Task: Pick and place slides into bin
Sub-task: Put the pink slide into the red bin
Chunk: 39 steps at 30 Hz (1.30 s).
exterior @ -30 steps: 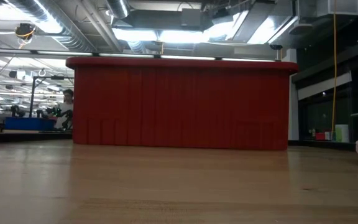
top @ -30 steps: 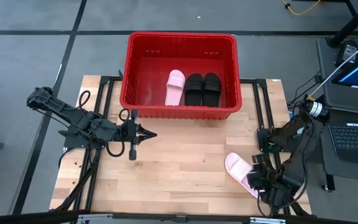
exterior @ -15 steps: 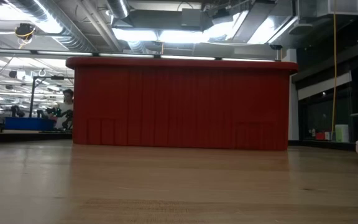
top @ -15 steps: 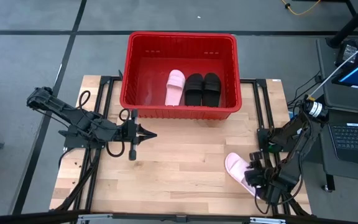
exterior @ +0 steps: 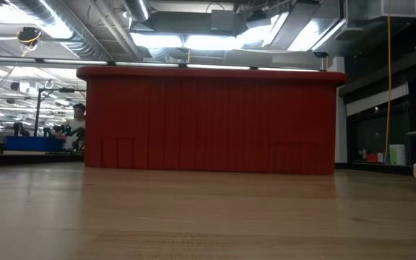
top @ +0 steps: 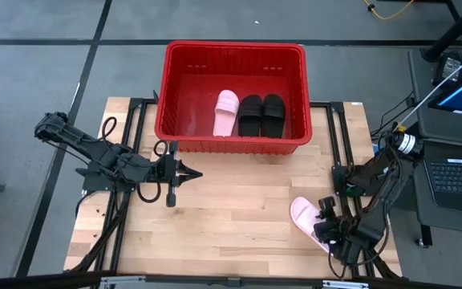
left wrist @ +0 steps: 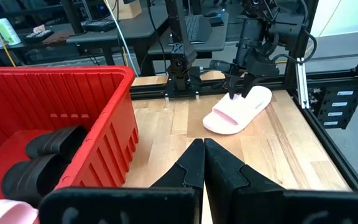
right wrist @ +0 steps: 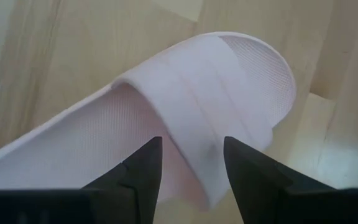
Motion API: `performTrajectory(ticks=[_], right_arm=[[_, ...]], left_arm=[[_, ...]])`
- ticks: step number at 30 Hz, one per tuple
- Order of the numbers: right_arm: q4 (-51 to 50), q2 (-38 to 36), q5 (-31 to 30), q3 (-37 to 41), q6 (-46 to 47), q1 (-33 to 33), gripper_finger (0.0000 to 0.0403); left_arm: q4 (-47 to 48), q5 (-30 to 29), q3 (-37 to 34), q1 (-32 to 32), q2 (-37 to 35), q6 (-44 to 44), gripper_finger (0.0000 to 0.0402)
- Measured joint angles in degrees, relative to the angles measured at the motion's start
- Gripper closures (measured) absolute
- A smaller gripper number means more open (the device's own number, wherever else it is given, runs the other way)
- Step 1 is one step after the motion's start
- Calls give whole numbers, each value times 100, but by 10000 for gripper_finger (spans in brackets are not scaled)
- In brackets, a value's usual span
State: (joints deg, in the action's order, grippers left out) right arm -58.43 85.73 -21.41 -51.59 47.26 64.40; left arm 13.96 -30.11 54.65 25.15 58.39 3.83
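The red bin (top: 233,92) stands at the table's far middle and holds one pale pink slide (top: 226,112) and two black slides (top: 261,115). A second pale pink slide (top: 303,217) lies flat on its sole on the table at the near right; it also shows in the left wrist view (left wrist: 238,109). My right gripper (right wrist: 191,163) is open just over this slide, one finger on each side of the strap's (right wrist: 197,106) edge. My left gripper (top: 195,173) is shut and empty at the table's left middle.
Bare wooden table lies between the bin and the near edge (top: 231,225). A laptop (top: 459,172) stands off the table's right side. In the low view the bin's wall (exterior: 208,119) fills the middle, and a person (exterior: 78,119) shows far off in the room.
My right gripper has moved a little toward the table's left and far edge, in over the pink slide on the table. The slide has stayed where it was.
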Motion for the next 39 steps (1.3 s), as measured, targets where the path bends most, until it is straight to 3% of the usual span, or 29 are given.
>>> performTrajectory(ticks=[9,20,28,34,39], right_arm=[[321,203,2,0,18,-137,237],[281,200,64,-7,12,-195,328],[74,200,96,-7,20,-195,345],[76,196,172,-7,454,-290,391],[40,182,225,-54,645,-451,394]], left_arm=[[0,1,0,-1,0,7,400],[2,2,0,0,0,9,399],[2,2,0,0,0,74,400],[2,1,0,-1,0,49,400],[2,0,0,0,0,46,400]])
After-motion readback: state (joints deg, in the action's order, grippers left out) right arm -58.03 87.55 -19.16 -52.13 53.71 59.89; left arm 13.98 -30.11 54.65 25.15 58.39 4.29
